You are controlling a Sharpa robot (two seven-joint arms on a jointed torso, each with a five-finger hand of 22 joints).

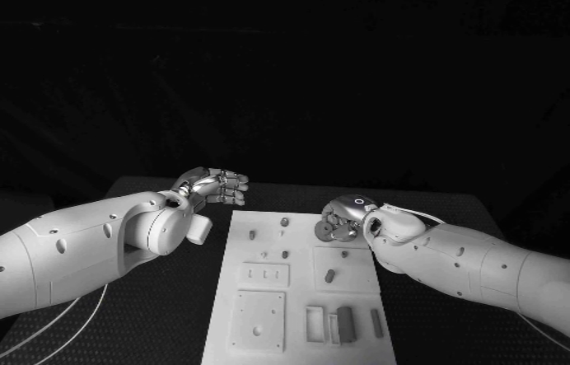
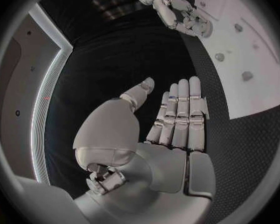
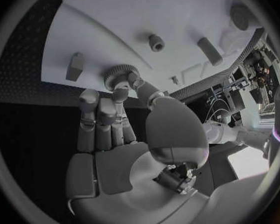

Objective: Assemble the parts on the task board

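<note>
Right hand (image 1: pixel 347 217) is at the far right edge of the task board (image 1: pixel 297 299), with a small toothed gear (image 3: pixel 120 73) at the tips of its fingers (image 3: pixel 122 92). The right wrist view shows the fingers closed against the gear's rim, the gear sitting on or just above the white plate. We cannot tell whether it is already seated on a post or merely resting there.

Left hand (image 1: pixel 214 186) hovers over the dark desk (image 1: pixel 142 192) just off the board's far left corner. It holds nothing. In the left wrist view its fingers (image 2: pixel 180 109) lie straight and side by side, thumb apart.

Our judgement: the step in hand is placing the gear. To do it well we would keep the gear flat to the board, line its bore over the post, press straight down, and release only once it sits level. A tilted gear would likely jam.

View notes: the head view gives the layout, with several parts (image 1: pixel 344 322) lying in recesses at the near end. The gear teeth and finger contact are legible from the right wrist. The left wrist view confirms an empty palm, which the head view leaves unclear.
</note>
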